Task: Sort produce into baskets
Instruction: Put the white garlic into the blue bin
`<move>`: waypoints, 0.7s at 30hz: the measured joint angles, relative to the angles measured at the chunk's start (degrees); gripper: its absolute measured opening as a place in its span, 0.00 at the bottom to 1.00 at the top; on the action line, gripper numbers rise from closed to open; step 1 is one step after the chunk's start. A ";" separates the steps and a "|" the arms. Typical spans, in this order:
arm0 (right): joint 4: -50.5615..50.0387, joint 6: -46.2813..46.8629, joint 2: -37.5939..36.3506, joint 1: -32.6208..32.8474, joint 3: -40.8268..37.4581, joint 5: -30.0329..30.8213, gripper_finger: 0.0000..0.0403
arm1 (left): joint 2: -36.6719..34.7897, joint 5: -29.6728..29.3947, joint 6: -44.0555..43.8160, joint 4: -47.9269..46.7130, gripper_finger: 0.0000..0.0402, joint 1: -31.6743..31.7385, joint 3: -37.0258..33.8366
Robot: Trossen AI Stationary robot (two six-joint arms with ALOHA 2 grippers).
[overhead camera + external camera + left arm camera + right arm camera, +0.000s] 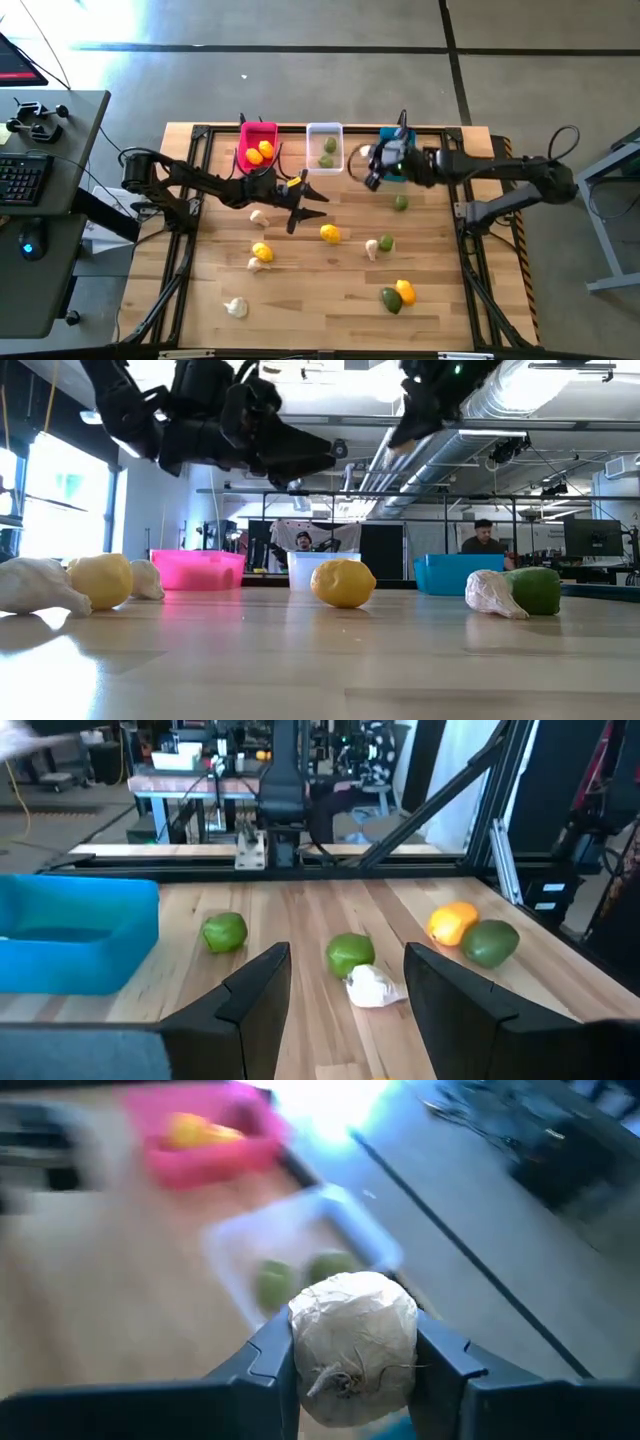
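My right gripper [352,1365] is shut on an off-white garlic bulb [352,1342] and is held in the air at the far side of the table, by the teal bin [392,138] and the white bin [325,143]. The white bin holds two limes [300,1278]. The pink bin [258,143] holds lemons [260,151]. My left gripper [345,995] is open and empty above the table's middle [305,197], facing a lime and a garlic piece [360,970] on the wood. My right gripper pinches the garlic bulb between its two fingers, one on each of its opposite sides [303,1342]. The arm comes in from the table's right. The bulb is lifted clear, its rooty end facing the wrist camera.
Loose on the table: lemons [329,234] [262,251] [405,291], limes [400,203] [390,301] [386,242], garlic pieces [258,216] [236,307] [372,249] [254,264]. A black frame edges the table. People stand in the room behind.
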 joint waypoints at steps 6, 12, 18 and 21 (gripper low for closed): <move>-1.21 0.31 0.02 -8.92 -0.02 -0.02 0.28 | -1.61 -0.20 0.06 0.01 0.46 0.02 -0.69; -1.16 0.45 0.17 -17.31 -0.02 -0.30 0.28 | -3.18 -0.17 1.04 0.95 0.46 0.04 -0.72; -1.16 0.44 3.44 -25.83 -0.02 -0.77 0.28 | -3.17 -0.16 1.02 1.53 0.46 0.04 -0.72; -1.15 0.65 5.98 -29.07 -0.02 -4.82 0.28 | -3.17 -0.16 1.02 1.57 0.46 0.04 -0.72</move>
